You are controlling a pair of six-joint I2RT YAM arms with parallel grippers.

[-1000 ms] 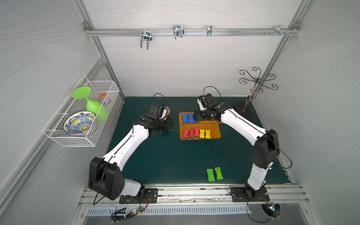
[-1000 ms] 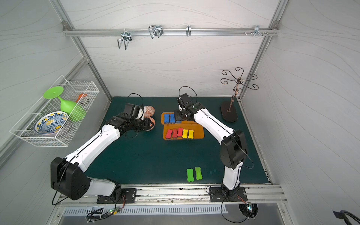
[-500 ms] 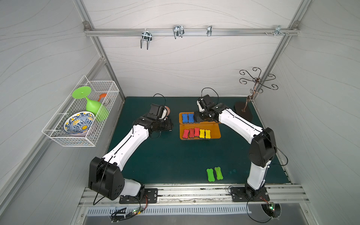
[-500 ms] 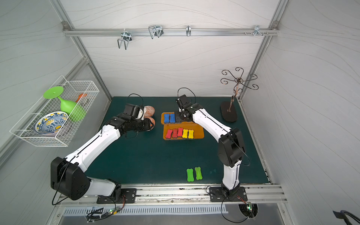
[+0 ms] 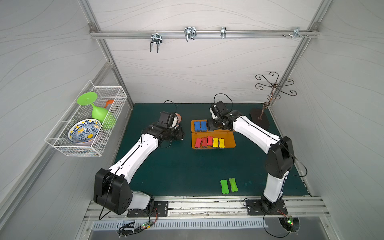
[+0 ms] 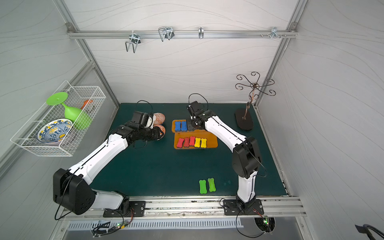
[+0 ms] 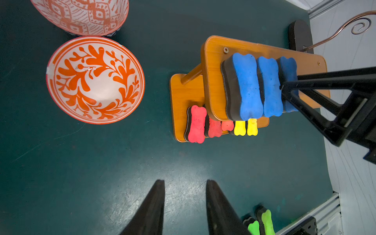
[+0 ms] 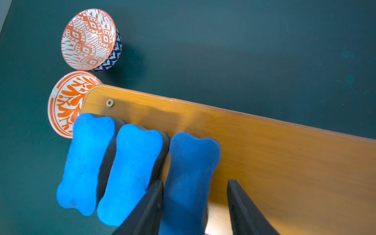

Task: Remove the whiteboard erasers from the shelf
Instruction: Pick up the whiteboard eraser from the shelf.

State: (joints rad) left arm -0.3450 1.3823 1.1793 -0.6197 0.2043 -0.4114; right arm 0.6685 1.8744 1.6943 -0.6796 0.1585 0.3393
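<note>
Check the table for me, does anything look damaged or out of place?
The orange leaf-pattern bowl beside the shelf seems to have a small chip in its rim, visible in both wrist views.

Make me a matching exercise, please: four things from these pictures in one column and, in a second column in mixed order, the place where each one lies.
Things
1. blue erasers
2. red erasers
3. green erasers
4. green goblet

Places
A. lower board of the shelf
B. white wire basket
C. upper board of the shelf
D. green mat, near its front edge

Pairs: 1-C, 2-A, 3-D, 4-B
</note>
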